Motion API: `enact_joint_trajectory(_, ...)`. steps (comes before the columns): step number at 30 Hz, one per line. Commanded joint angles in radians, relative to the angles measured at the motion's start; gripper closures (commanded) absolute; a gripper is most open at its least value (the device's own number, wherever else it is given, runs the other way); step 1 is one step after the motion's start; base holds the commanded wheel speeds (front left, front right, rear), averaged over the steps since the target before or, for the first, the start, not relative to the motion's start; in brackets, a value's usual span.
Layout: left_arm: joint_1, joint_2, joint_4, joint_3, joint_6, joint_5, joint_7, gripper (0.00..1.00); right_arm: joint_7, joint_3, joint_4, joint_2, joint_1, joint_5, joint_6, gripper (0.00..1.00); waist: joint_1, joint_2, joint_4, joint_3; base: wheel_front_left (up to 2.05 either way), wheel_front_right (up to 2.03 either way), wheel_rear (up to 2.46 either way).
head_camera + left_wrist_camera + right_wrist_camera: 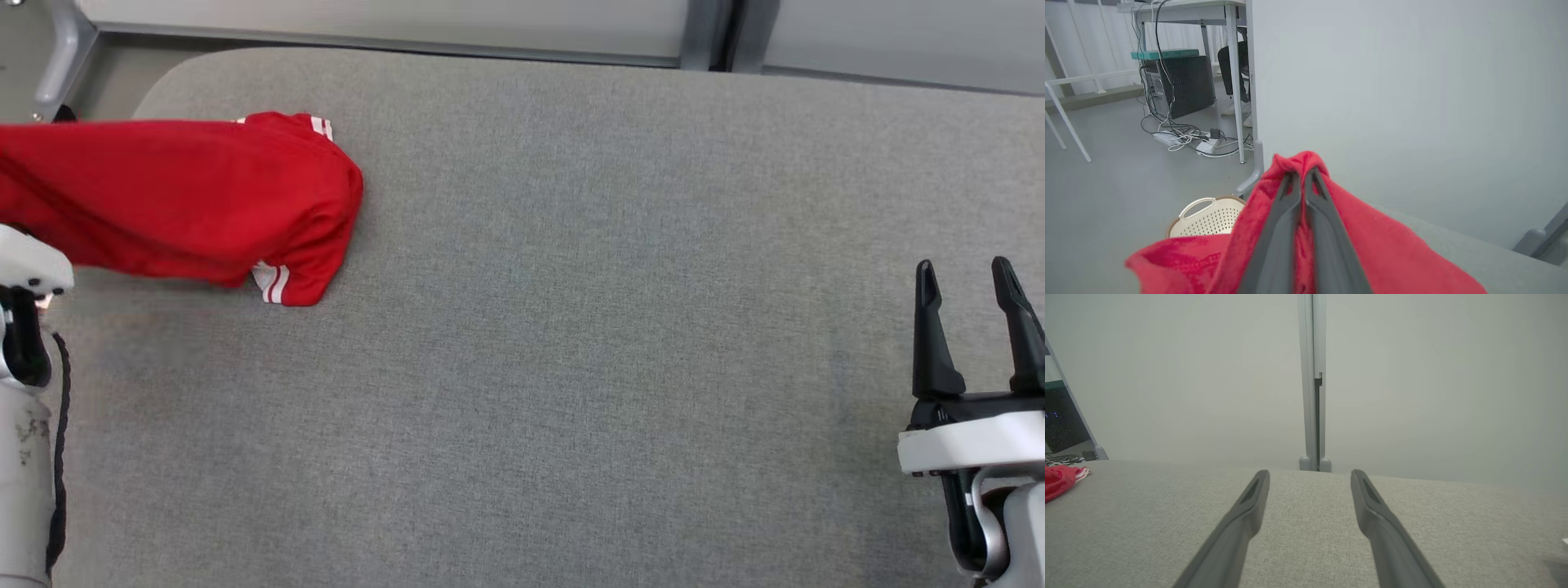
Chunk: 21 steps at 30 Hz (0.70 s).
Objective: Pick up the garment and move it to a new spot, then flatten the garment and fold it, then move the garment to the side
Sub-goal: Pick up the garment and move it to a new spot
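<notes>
Head view: the right gripper [963,265] stands low at the right with its two dark fingers parted and pointing up the frame, nothing between them. A wide stretch of bare grey table [571,367] lies to its left, and far across it is the red garment [188,204]. One white-striped end of the garment rests on the cloth near the table's rounded far corner, and the rest is pulled taut off the frame's left edge above the pale left forearm [24,457]. Left wrist view: the left gripper [1302,171] has its fingers pressed together, clamped on a peaked fold of the garment [1392,253], which drapes away to both sides below the tips. Left of the tips and lower down are a cream perforated basket [1208,216] on the grey floor [1106,183], and beyond it a desk [1229,49], a black computer tower [1180,85], a tangle of cables [1184,136] and a seated person's legs [1233,69]. A pale partition [1412,102] rises to the right. Right wrist view: the right gripper [1310,472] hovers fingers apart over the open table [1306,522], the garment [1061,477] far to its left, and a partition post [1312,396] straight ahead past the table's far edge.
</notes>
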Motion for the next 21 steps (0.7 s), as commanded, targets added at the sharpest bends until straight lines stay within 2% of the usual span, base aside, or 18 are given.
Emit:
enact_joint_trajectory(1,0.031,-0.001,-0.054,0.012,0.002,0.015,-0.002,1.00,-0.011,0.000,0.008,0.003,0.008,0.008,0.000,0.00,0.0000,0.0000,-0.009,-0.040,0.00,0.00,0.00)
enact_joint_trajectory(6,0.082,-0.037,-0.369,0.039,-0.021,0.055,-0.002,1.00,-0.025,0.006,0.047,0.028,0.016,0.014,0.000,0.00,0.0000,0.0000,-0.026,-0.088,0.00,0.00,0.00)
enact_joint_trajectory(10,0.102,-0.064,-0.545,0.012,-0.036,0.097,-0.002,1.00,-0.031,0.012,0.069,0.046,0.012,0.019,0.000,0.00,0.0000,0.0000,-0.050,-0.112,0.00,0.00,0.00)
enact_joint_trajectory(16,0.067,-0.102,-0.680,-0.069,-0.047,0.132,0.003,1.00,-0.036,0.017,0.086,0.065,0.003,0.028,0.000,0.00,0.0000,0.0000,-0.102,-0.128,0.00,0.00,0.00)
enact_joint_trajectory(21,0.045,-0.135,-0.718,-0.185,-0.064,0.154,0.061,1.00,-0.036,0.017,0.074,0.082,-0.006,0.029,0.000,0.00,0.0000,0.0000,-0.166,-0.121,0.00,0.00,0.00)
